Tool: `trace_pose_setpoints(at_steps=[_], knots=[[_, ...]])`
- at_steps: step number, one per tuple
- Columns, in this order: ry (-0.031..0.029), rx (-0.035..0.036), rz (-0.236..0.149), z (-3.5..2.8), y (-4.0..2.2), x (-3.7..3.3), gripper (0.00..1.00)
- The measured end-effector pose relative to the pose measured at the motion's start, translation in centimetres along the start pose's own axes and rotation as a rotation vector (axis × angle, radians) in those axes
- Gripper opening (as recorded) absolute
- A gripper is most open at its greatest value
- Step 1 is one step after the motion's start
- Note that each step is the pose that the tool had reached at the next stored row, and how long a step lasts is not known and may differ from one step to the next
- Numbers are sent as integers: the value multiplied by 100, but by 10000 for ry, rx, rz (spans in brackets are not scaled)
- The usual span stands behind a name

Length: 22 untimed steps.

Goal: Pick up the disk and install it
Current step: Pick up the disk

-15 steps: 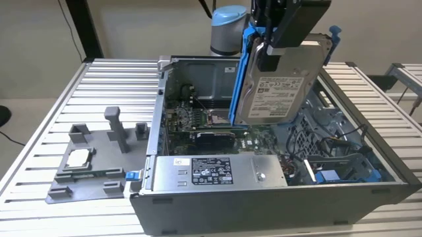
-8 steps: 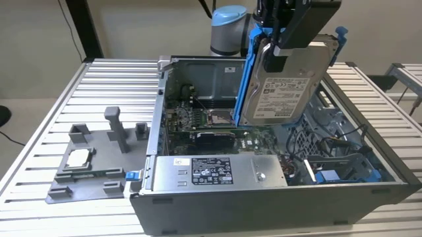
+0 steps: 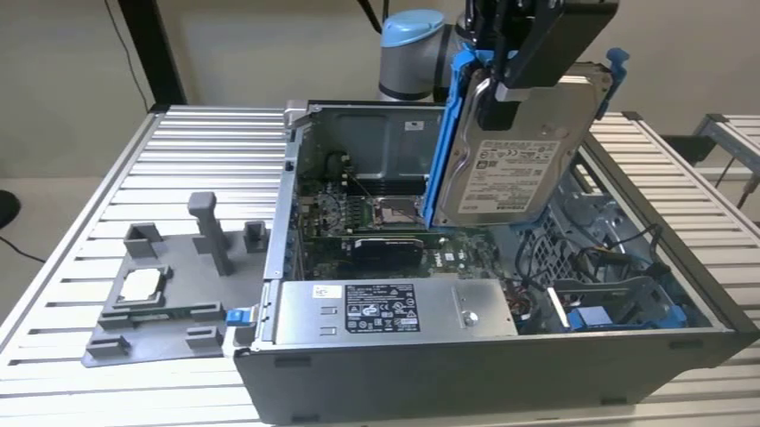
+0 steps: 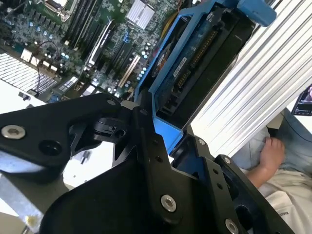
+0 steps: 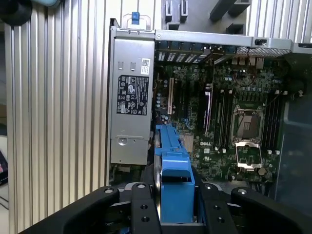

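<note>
Disk (image 3: 522,169) (in end effector (image 5: 175,204)) — above case (image 3: 475,374)

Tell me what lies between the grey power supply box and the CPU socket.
In the first wrist view, motherboard lies between the power supply box and the CPU socket: expansion slots, then memory slots. The pincer grips the disk.

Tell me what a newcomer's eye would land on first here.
First, the disk, silver with a white label in its blue carrier, held on edge by the black jaws above the open computer case. Next, the green motherboard lying bare inside it, beside the grey power supply box. At the exterior view's left, a grey fixture on the slatted table holds a small square chip.
</note>
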<state>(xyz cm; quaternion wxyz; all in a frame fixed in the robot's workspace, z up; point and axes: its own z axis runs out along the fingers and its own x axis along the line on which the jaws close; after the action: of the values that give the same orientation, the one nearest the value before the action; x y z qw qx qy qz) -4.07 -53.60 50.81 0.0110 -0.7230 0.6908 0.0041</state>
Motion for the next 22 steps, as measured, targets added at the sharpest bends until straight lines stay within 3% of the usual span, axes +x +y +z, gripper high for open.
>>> trace_pose_setpoints(at_steps=[11,22], knots=[[1,-9,0,3,-293,94,0],[1,-15,4,6,-507,231,0]])
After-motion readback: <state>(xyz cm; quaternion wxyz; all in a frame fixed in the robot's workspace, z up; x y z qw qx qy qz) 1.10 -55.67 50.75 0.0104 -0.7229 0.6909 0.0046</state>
